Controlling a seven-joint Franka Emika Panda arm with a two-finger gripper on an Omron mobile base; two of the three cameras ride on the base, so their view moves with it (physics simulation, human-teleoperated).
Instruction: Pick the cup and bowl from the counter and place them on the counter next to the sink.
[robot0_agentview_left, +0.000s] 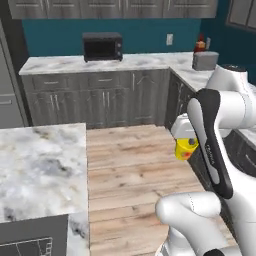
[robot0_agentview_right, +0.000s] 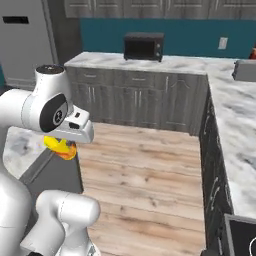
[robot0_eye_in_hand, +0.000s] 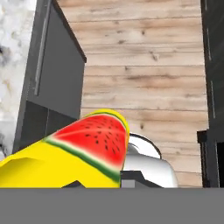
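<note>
The yellow cup (robot0_agentview_left: 186, 148) with a red watermelon-slice marking hangs in the air over the wooden floor, between the island and the right-hand counter. My gripper (robot0_agentview_right: 62, 146) is shut on it; the white hand sits on top of it and hides the fingers. In the hand view the cup (robot0_eye_in_hand: 83, 151) lies tilted across the bottom, with the floor beneath it. The marble counter (robot0_agentview_left: 40, 165) of the island is to the left. At its near end a dark grey recess with thin lines (robot0_agentview_left: 30, 241) looks like the sink. The bowl is out of view.
A black microwave (robot0_agentview_left: 102, 46) stands on the back counter and a grey toaster (robot0_agentview_left: 205, 60) in the right corner. The right-hand counter (robot0_agentview_right: 235, 130) runs along the aisle, with a black stovetop (robot0_agentview_right: 242, 239) at its near end. The island's grey cabinet side (robot0_eye_in_hand: 54, 87) is close on the left.
</note>
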